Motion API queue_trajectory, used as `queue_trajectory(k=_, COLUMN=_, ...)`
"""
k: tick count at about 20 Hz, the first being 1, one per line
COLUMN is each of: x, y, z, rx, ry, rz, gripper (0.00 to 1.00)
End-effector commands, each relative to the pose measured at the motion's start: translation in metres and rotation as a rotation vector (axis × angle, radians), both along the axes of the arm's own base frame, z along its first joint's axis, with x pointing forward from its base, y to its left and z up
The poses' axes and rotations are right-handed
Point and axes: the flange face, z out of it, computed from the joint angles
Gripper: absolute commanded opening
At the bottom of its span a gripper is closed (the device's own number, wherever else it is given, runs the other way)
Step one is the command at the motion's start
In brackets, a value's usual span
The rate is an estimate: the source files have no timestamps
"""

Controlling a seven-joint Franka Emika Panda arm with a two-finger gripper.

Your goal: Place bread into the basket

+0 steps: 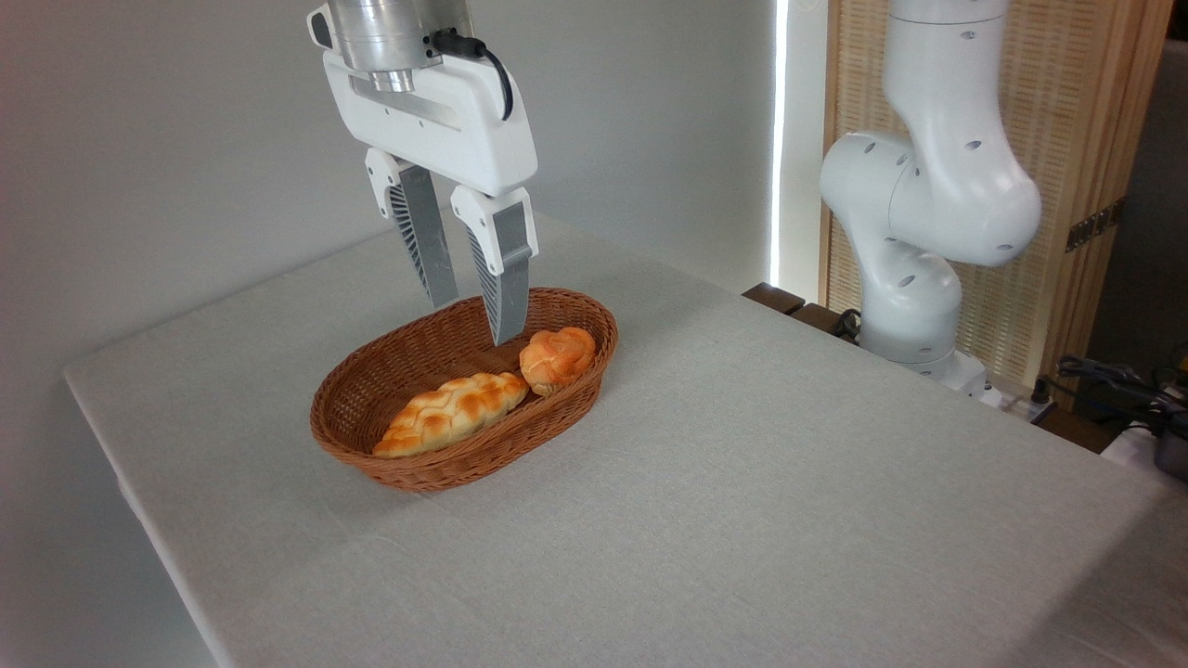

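Knotted bun [558, 358] resting inside wicker basket [371, 390] beside braided loaf [452, 412]; gripper [474, 318] parted, empty. Best lifted straight up, clear of the rim.

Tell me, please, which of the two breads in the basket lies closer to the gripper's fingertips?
The small round knotted bun, at the right end of the wicker basket, just below the open gripper. The long braided loaf lies further left and forward.
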Motion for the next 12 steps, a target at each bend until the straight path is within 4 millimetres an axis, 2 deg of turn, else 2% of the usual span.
queue_trajectory(k=1, x=-0.0057, y=0.0041, z=0.0041, rx=0.007, ry=0.004, rz=-0.009, gripper=1.0)
queue_trajectory(k=12, x=-0.0049, y=0.0013, z=0.0033, rx=0.008, ry=0.004, rz=-0.015, gripper=1.0)
